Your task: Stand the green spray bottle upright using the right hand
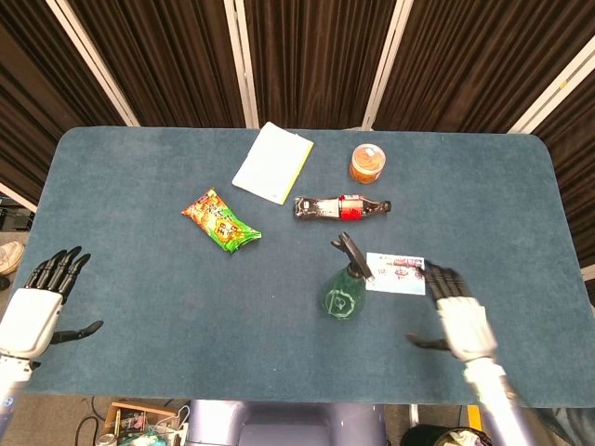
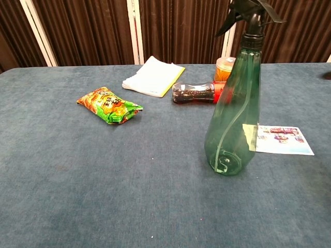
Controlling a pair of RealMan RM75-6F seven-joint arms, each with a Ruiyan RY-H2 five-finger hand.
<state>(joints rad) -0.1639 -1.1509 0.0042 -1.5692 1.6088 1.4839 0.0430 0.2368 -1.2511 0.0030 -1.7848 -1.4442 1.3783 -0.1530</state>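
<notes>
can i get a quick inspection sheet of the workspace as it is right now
Surface: blue felt table, flat, no spills seen.
Job's things: green spray bottle stands upright on its base, black trigger head on top, nothing touching it.
Clutter: snack bag, white and yellow notepad, orange-lidded jar, cola bottle lying on its side, printed card beside the spray bottle, small pale block near the right edge.
Hands: right hand empty, fingers apart, clear of the bottle; left hand empty, fingers apart, at the left edge.
Cables: some under the table's front edge.
Surroundings: dark curtains with white poles.
</notes>
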